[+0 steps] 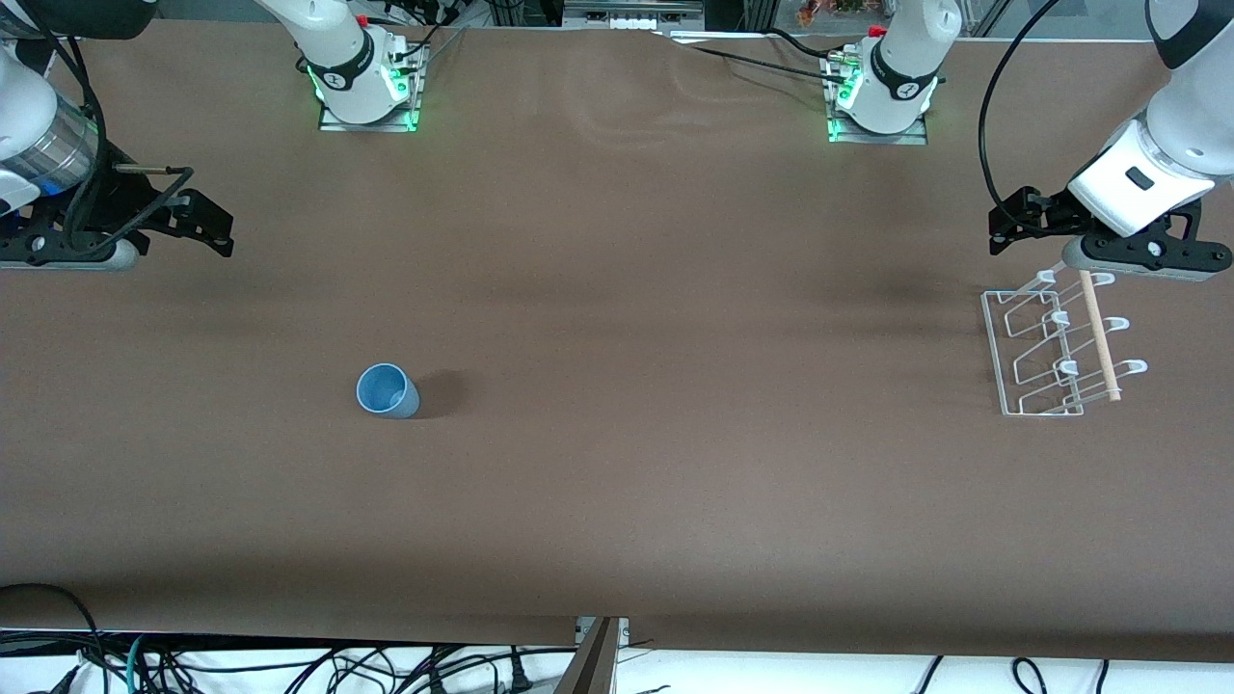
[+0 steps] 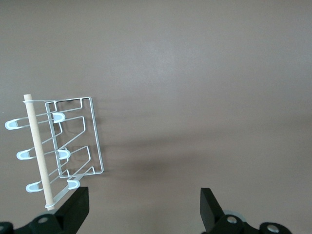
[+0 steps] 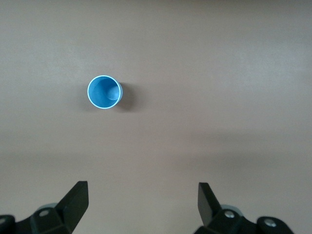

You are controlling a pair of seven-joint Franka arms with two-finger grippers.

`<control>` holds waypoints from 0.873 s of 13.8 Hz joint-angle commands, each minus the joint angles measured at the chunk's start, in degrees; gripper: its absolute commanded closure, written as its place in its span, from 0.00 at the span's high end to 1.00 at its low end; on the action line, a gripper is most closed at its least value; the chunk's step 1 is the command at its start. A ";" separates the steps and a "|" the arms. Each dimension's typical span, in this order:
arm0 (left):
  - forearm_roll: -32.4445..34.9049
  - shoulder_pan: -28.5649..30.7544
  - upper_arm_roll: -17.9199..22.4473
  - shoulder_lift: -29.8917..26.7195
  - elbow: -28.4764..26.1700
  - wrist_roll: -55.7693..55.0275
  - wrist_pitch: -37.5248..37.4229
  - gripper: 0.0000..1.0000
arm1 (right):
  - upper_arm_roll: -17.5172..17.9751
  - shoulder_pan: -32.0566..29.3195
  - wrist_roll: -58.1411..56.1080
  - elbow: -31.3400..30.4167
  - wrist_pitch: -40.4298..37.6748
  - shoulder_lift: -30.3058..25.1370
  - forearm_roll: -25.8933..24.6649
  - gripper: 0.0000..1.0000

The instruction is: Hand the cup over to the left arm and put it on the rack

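The light-blue cup [image 1: 388,390] stands upright on the brown table, mouth up, toward the right arm's end. It also shows in the right wrist view [image 3: 104,92]. The white wire rack [image 1: 1060,316] with its wooden dowel [image 1: 1099,333] lies toward the left arm's end and shows in the left wrist view [image 2: 99,146]. My right gripper [image 1: 217,229] is open and empty in the air at the right arm's end, apart from the cup; its fingers [image 3: 77,195] are spread wide. My left gripper [image 1: 1007,226] is open and empty high above the rack's end; its fingers [image 2: 80,197] are wide apart.
The two arm bases [image 1: 362,87] [image 1: 882,96] stand with green lights on the table's edge farthest from the front camera. Cables hang below the table's near edge [image 1: 598,631]. The brown table [image 1: 675,386] lies bare between cup and rack.
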 commanded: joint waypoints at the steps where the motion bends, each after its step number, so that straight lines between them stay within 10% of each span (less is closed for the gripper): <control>1: -0.77 -0.17 0.28 -0.29 0.34 0.21 -0.78 1.00 | 0.79 -0.79 -0.24 0.93 -0.37 0.06 0.20 0.99; 12: -0.77 -0.17 0.28 -0.38 0.34 0.30 -0.78 1.00 | 0.96 -0.53 -1.03 1.11 -1.50 0.41 0.29 0.99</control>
